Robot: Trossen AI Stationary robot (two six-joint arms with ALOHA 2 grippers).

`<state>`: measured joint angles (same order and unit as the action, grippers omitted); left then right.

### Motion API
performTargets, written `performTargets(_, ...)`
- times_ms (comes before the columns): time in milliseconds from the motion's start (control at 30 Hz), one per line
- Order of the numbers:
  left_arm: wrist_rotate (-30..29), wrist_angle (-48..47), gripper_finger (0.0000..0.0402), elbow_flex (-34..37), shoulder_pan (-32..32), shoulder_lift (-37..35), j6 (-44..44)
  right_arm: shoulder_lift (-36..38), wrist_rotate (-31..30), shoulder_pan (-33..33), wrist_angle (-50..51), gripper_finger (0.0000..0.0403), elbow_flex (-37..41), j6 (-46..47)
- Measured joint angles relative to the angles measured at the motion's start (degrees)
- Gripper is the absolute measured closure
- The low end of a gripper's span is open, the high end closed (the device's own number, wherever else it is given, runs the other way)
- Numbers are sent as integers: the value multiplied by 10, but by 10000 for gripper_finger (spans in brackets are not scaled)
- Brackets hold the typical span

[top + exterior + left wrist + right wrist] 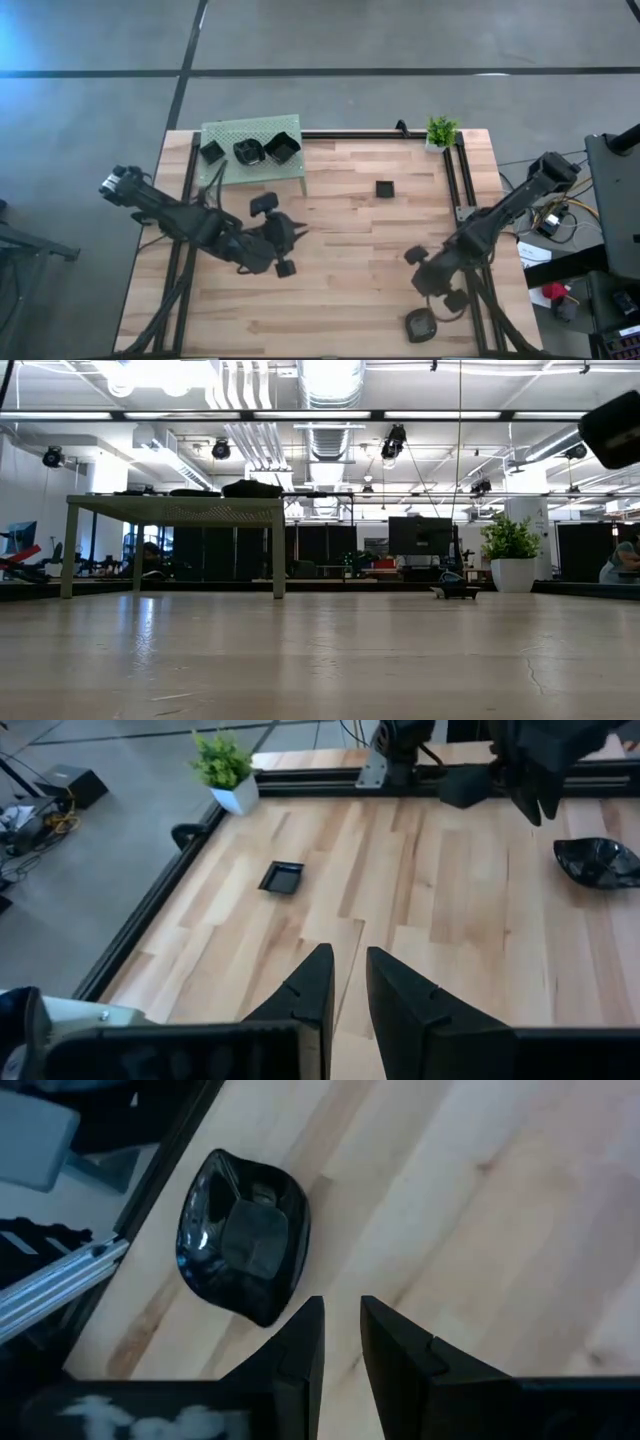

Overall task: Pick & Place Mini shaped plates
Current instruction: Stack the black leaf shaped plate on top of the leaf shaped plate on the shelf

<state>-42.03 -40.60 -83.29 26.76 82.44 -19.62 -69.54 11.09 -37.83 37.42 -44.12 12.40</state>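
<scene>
I see three mini shaped plates (248,150) on the green platform (222,170), a square one (385,188) alone mid-tabletop (340,290), and a rounded one (420,325) at the near right edge. My right gripper (341,1342) hovers beside that one — fingers slightly parted, empty. My left gripper (347,988) likewise holds nothing.

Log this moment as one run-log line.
left hand: empty, mid-table | right hand: empty, beside rounded plate | platform: three plates | square plate: on table

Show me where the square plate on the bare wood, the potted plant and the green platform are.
square plate (385,188), high view, its centre
potted plant (441,131), high view, its leaves
green platform (228,134), high view, bare perforated top
</scene>
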Motion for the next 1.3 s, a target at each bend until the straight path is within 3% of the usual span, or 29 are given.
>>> performTargets(233, 1, 4, 345, 0, 0, 14, 3, -79, 3, -8, -61, 339, 0, -19)
performTargets(467, 2, 4, 345, 0, 0, 9, 7, -129, 57, -10, -126, 339, 0, -21)
performTargets(833, 13, 7, 345, 0, 1, 9, 15, -203, 61, -9, -141, 339, 1, -40)
performTargets(1300, 15, 8, 345, 0, 1, 9, 24, -229, 74, -9, -144, 339, 2, -6)
